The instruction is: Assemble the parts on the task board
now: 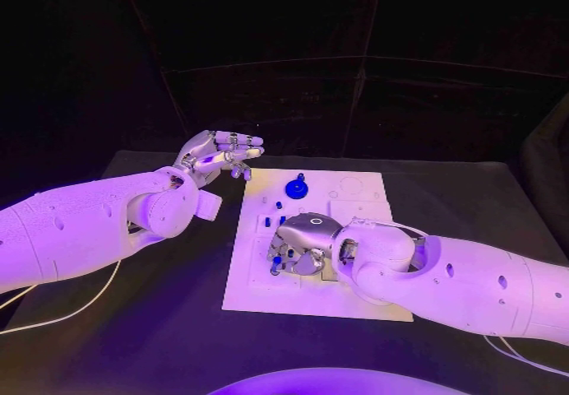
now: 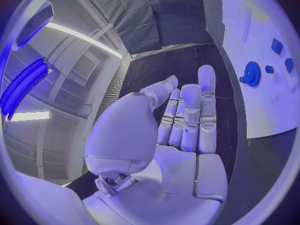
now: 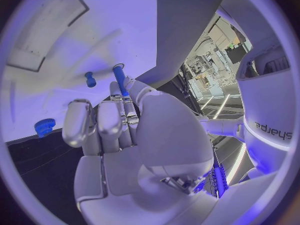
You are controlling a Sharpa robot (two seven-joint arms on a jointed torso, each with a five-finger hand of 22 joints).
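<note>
The white task board (image 1: 311,301) lies in the middle of the black table. My right hand (image 1: 301,242) reaches down onto the board's left-middle part. In the right wrist view its fingertips pinch a slim blue pin (image 3: 119,78) that stands against the board (image 3: 94,35). A small blue peg (image 3: 90,79) sits beside the pin, and a blue knob (image 3: 44,126) lies near the board's edge. A blue gear (image 1: 297,188) stands at the far end of the board, with small blue parts (image 1: 279,220) below it. My left hand (image 1: 219,153) hovers off the board's far left corner, fingers apart and empty.
In the left wrist view the gear (image 2: 252,73) and small blue parts (image 2: 277,46) lie on the board (image 2: 265,110) beyond my straight fingers (image 2: 190,115). A shallow rectangular recess (image 3: 47,25) marks the board. Cables (image 1: 71,309) trail off the left arm onto the table.
</note>
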